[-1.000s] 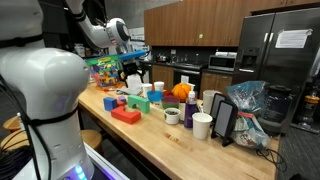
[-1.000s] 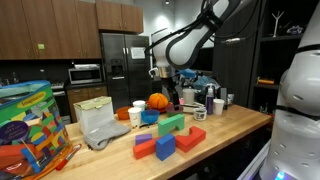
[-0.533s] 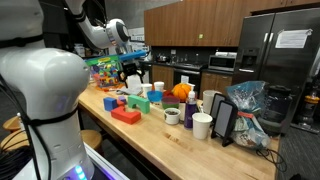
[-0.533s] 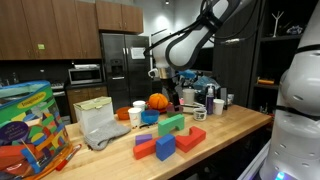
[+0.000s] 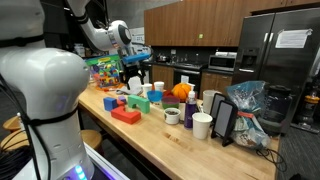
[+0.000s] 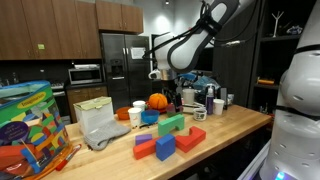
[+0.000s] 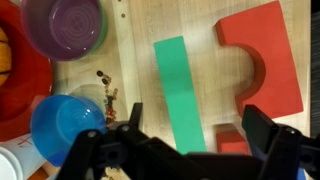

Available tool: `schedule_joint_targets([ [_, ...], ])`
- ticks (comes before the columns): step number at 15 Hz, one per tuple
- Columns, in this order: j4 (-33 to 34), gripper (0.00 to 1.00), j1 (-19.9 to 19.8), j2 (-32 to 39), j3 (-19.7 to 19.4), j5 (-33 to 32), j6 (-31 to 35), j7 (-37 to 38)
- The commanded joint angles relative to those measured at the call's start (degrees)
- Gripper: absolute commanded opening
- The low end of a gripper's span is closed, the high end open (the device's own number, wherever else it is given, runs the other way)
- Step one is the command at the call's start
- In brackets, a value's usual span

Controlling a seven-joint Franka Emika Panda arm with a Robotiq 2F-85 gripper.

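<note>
My gripper (image 7: 197, 125) is open and empty, hanging above the wooden counter (image 7: 130, 60). In the wrist view a green flat block (image 7: 180, 90) lies straight below, between the fingers. A red arch block (image 7: 265, 55) lies beside the green block. A blue cup (image 7: 65, 125) and a purple bowl (image 7: 68, 25) are on the other side. In both exterior views the gripper (image 5: 133, 68) (image 6: 172, 92) hovers well above the green block (image 6: 172, 123), touching nothing.
Red blocks (image 6: 190, 137) and a blue block (image 6: 165, 146) lie near the counter's front edge. An orange ball (image 6: 157, 101), a grey cloth (image 6: 100, 125) and a colourful toy box (image 6: 25, 125) stand nearby. A mug (image 5: 172, 116) and a white cup (image 5: 202, 125) stand farther along.
The arm has shifted very slightly. The gripper stays open and nothing on the counter has moved.
</note>
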Motion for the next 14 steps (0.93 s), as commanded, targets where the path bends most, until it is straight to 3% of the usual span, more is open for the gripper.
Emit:
schedule_joint_targets([
  [1, -1.4, 1.0, 0.01, 0.17, -1.43, 2.51, 1.94, -5.41],
  [9, -5.43, 1.0, 0.53, 0.41, -1.62, 7.14, 8.51, -12.84],
  [14, -12.21, 1.0, -0.22, 0.3, -2.2, 5.69, 18.97, -16.7],
])
